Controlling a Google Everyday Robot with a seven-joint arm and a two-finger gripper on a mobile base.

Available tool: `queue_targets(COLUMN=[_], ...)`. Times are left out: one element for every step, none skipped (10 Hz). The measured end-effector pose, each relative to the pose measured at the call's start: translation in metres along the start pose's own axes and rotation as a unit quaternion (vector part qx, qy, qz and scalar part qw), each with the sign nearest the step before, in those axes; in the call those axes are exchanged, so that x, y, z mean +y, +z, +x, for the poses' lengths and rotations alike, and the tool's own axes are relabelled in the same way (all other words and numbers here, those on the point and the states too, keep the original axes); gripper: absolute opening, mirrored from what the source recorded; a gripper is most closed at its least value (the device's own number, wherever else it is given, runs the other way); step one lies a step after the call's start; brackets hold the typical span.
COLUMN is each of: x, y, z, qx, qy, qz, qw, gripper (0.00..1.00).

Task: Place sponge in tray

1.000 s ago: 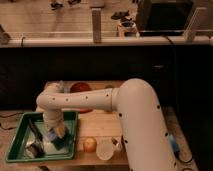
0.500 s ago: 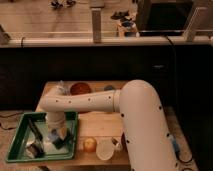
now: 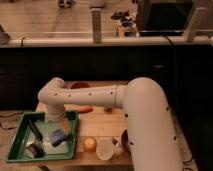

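Over the tray's (image 3: 42, 158) right side, our gripper (image 3: 56, 125) sits just above the sponge (image 3: 59, 136) lying inside; it is open and grips nothing, so we should rise straight, slowly.

A single camera looks from high up, apparently from just behind the robot's own shoulder, facing forward and steeply down. The white arm (image 3: 145, 120) bulks close in the right foreground and reaches left across the wooden worktop (image 3: 102, 125). The gripper (image 3: 56, 125) sits low left, over the green tray (image 3: 15, 145). Farther off, a dark wall and a railing fill the upper half.
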Motion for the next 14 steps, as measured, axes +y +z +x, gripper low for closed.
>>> queue_targets(x=[-0.007, -0.01, -0.012, -0.012, -0.01, -0.011, -0.012, -0.012, -0.011, -0.011, -0.011, -0.011, -0.012, -0.011], y=[-0.02, -0.029, -0.036, -0.043, -0.045, -0.044, -0.044, -0.044, -0.044, -0.044, -0.043, -0.043, -0.043, -0.043], z=[0.005, 0.012, 0.022, 0.033, 0.035, 0.035, 0.034, 0.034, 0.035, 0.035, 0.034, 0.034, 0.033, 0.034], qx=[0.005, 0.006, 0.002, -0.003, -0.005, -0.006, -0.006, -0.005, -0.005, -0.005, -0.005, -0.005, -0.006, -0.005], qy=[0.0, 0.001, 0.005, 0.011, 0.014, 0.014, 0.013, 0.013, 0.013, 0.013, 0.013, 0.013, 0.013, 0.013], qz=[0.009, 0.01, 0.011, 0.013, 0.012, 0.012, 0.012, 0.012, 0.012, 0.012, 0.012, 0.012, 0.012, 0.012], qw=[0.9999, 0.9999, 0.9999, 0.9999, 0.9998, 0.9998, 0.9998, 0.9998, 0.9998, 0.9998, 0.9998, 0.9998, 0.9998, 0.9998], gripper=[0.8, 0.8, 0.8, 0.8, 0.8, 0.8, 0.8, 0.8, 0.8, 0.8, 0.8, 0.8, 0.8, 0.8])
